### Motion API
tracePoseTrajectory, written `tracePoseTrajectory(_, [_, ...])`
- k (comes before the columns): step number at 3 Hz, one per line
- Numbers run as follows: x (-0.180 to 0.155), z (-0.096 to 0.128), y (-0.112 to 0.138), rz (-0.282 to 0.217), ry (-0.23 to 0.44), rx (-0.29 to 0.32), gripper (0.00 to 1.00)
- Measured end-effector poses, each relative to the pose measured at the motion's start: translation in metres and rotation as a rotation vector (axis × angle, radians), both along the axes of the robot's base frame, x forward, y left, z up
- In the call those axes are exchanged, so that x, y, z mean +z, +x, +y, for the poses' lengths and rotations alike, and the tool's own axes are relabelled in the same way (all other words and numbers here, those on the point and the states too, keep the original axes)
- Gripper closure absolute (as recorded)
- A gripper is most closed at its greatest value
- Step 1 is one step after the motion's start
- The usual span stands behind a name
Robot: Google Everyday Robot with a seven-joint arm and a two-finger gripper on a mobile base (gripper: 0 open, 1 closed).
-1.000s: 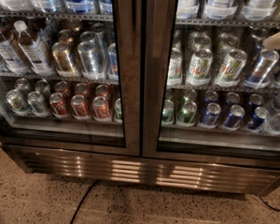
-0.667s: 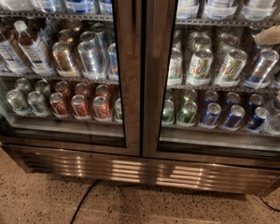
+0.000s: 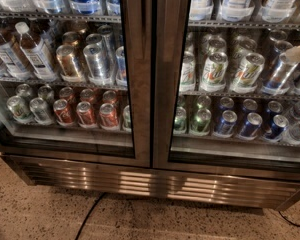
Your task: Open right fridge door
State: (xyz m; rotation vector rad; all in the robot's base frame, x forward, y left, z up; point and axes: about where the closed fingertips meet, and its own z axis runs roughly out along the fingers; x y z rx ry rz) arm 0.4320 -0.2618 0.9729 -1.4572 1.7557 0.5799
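The right fridge door (image 3: 171, 84) is a tall glass pane in a dark brushed-metal frame and stands closed. Behind its glass are green-and-white cans (image 3: 213, 71) on the middle shelf and blue cans (image 3: 250, 125) below. My gripper (image 3: 296, 53) shows only as a pale tip coming in from the right edge, in front of the glass at middle-shelf height. It is far right of the door's inner frame edge at the centre.
The twin left door (image 3: 136, 84) is closed, with red and copper cans and white-capped bottles (image 3: 32, 51) behind it. A metal grille (image 3: 155, 181) runs along the fridge base. A black cable (image 3: 90, 215) lies on the speckled floor.
The pale gripper tip at the right edge has moved slightly on the level in front of the glass. Both doors have stayed closed.
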Motion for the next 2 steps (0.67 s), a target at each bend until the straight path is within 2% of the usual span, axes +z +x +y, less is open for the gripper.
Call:
tracePoseTrajectory(1, [0.0,0.0,0.001,-0.001,0.001,0.0,0.0])
tracePoseTrajectory(2, [0.002,0.024,0.007,-0.003,0.001,0.056,0.0])
